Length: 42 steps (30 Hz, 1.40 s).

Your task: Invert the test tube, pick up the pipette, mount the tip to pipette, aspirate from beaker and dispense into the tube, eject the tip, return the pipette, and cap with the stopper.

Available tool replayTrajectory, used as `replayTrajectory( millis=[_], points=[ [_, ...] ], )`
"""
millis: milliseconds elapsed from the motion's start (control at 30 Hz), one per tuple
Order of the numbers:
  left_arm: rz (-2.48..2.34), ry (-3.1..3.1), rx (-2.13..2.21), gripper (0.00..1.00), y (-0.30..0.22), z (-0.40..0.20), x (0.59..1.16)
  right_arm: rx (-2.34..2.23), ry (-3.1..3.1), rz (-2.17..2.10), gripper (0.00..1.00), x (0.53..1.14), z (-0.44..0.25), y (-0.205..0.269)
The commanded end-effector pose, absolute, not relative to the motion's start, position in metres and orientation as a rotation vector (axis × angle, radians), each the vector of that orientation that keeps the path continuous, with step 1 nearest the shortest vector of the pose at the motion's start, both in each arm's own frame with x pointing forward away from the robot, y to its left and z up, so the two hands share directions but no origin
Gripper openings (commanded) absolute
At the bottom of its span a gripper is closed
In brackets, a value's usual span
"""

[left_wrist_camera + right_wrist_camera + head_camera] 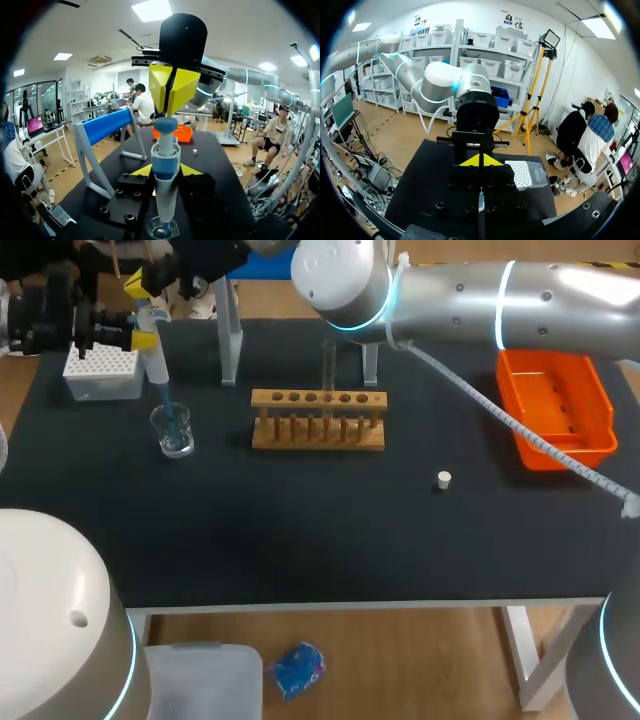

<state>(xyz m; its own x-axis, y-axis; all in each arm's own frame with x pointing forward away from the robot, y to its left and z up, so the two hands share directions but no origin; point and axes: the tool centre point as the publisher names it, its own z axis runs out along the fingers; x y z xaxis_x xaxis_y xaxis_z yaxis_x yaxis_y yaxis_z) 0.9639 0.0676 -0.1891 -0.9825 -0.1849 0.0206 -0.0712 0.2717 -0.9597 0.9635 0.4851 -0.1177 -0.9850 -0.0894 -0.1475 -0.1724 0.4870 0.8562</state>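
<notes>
Over the beaker (172, 430), left claw (165, 170) pinches the pipette (165, 150); wrist views show right claw (480, 160) pressed together.

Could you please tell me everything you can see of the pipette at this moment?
The pipette has a white, plastic-looking body, a blue band, a blue plunger cap and a blue tip. It stands roughly upright, with the tip dipped into the glass beaker. The left gripper clamps its body from both sides. The right gripper, fingers together, seems to press the cap from above.
</notes>
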Motion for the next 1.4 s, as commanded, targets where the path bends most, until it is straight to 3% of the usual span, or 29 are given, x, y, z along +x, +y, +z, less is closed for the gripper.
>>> replayTrajectory(
  millis=[33,67,100,133,467,700,1000,1400],
  points=[
    [-1.821,2.429,-0.248,0.00,0.067,-0.188,0.963,-0.247,2.649,1.502,0.00,0.961,-0.110,0.481],
    [-1.821,2.429,-0.248,0.00,0.067,-0.188,0.963,-0.247,2.650,1.491,0.36,0.961,-0.109,0.480],
    [-1.821,2.429,-0.248,0.00,0.067,-0.188,0.963,-0.243,2.648,1.482,0.93,0.961,-0.108,0.478],
    [-1.821,2.429,-0.248,0.00,0.067,-0.188,0.963,-0.244,2.648,1.480,1.00,0.961,-0.106,0.475],
    [-1.821,2.429,-0.248,0.00,0.067,-0.188,0.963,-0.293,2.652,1.366,1.00,0.959,-0.063,0.403],
    [-1.821,2.429,-0.248,0.00,0.067,-0.188,0.963,-0.292,2.641,1.329,1.00,0.960,-0.037,0.285],
    [-1.821,2.429,-0.248,0.00,0.067,-0.188,0.963,-0.111,2.611,1.412,1.00,0.941,-0.053,0.151],
    [-1.821,2.429,-0.248,0.00,0.067,-0.188,0.963,-0.031,2.588,1.486,1.00,0.913,-0.114,0.083]
  ],
)
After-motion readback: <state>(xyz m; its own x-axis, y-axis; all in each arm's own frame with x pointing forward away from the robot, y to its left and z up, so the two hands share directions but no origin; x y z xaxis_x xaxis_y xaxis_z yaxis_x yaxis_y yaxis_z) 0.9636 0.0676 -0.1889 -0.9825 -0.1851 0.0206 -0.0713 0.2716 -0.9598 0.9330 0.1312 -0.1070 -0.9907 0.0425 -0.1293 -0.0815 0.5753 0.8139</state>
